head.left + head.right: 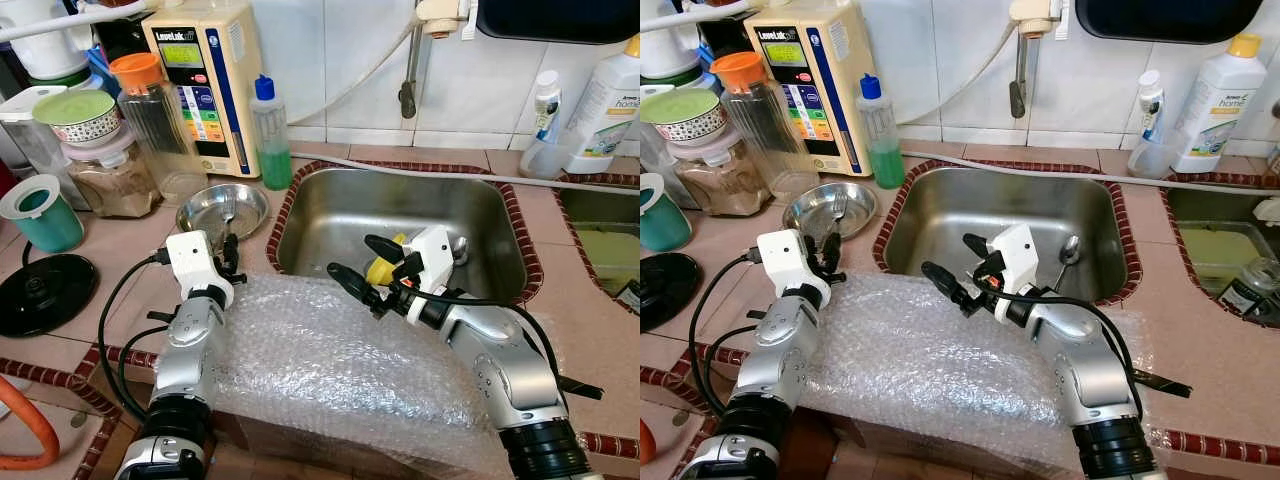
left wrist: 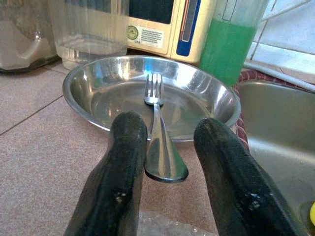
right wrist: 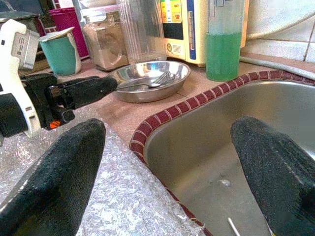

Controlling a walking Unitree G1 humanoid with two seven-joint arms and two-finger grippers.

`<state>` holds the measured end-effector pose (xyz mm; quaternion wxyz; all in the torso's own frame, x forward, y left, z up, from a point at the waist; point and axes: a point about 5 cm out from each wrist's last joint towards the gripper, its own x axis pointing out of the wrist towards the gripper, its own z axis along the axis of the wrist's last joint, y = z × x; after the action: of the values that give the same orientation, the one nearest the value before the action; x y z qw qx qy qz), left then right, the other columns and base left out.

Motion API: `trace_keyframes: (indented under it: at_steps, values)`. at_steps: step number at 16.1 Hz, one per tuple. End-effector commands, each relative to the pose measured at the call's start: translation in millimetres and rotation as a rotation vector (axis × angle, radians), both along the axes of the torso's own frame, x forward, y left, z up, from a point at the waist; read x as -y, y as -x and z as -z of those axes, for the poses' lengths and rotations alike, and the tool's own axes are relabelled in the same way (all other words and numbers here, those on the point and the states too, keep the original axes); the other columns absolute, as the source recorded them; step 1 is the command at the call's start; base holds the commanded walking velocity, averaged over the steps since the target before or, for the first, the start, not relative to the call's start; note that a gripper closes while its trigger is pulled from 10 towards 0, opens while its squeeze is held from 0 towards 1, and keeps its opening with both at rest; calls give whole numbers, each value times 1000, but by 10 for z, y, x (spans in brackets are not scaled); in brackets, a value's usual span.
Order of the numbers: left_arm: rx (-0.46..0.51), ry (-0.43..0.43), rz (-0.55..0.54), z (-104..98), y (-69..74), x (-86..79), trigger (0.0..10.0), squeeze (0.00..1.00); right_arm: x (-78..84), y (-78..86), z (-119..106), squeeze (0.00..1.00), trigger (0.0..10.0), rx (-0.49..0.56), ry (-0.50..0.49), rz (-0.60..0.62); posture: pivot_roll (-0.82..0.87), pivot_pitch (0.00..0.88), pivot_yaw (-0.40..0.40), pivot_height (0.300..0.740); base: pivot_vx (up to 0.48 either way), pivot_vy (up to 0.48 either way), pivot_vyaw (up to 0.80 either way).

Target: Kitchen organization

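A steel plate (image 1: pixel 255 196) rests on the tiled counter left of the sink (image 1: pixel 420 205). A fork (image 2: pixel 158 132) lies with its tines in the plate and its handle sticking out over the rim. My left gripper (image 1: pixel 230 252) is open at the plate's near edge, and the fork's handle end sits between its fingers (image 2: pixel 123 162), not clamped. My right gripper (image 1: pixel 350 256) hangs open and holds nothing above the sink's front left corner. A small yellow object (image 1: pixel 384 270) shows just behind it. A spoon (image 1: pixel 1070 250) lies in the sink.
Bubble wrap (image 1: pixel 330 370) covers the counter's front edge under both arms. Behind the plate stand a green soap bottle (image 1: pixel 272 140), a cream appliance (image 1: pixel 205 80) and jars (image 1: pixel 110 175). A teal cup (image 1: pixel 42 215) and black lid (image 1: pixel 40 292) are at left.
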<state>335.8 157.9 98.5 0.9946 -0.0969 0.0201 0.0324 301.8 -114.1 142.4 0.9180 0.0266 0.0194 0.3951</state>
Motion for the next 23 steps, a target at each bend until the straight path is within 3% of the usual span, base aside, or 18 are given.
trace_keyframes:
  at_steps: [1,6,11,12,13,15,18,23]
  values:
    - [51,-25,-8,-103,-13,-23,0,0,-17,7,-46,498,10000,17,5,-10,-34,0,86,740,0,0,0]
    - [77,-53,-1,-113,28,-3,0,0,-11,-5,-41,471,10000,14,7,-2,-31,0,84,740,0,0,0]
    - [77,-64,-13,-109,42,-32,0,0,-4,-12,-36,353,10000,14,11,0,-28,0,82,740,0,0,0]
    - [98,-120,-20,-140,46,-55,0,0,-10,-13,-35,318,10000,15,14,-1,-27,0,82,740,0,0,0]
    - [128,-129,-15,-184,46,-48,10000,1000,-13,-13,-35,294,10000,15,15,-2,-26,0,82,740,0,0,0]
    - [187,-133,0,-275,47,-31,10000,1000,-18,-13,-28,271,10000,16,18,-4,-22,0,82,740,0,0,0]
    - [201,-163,10,-285,60,-38,10000,1000,-27,-16,-33,227,10000,19,19,-4,-23,0,86,740,0,0,0]
    - [149,-172,42,-99,147,-52,10000,1000,-26,4,-14,224,10000,15,23,-5,-25,0,86,740,0,0,0]
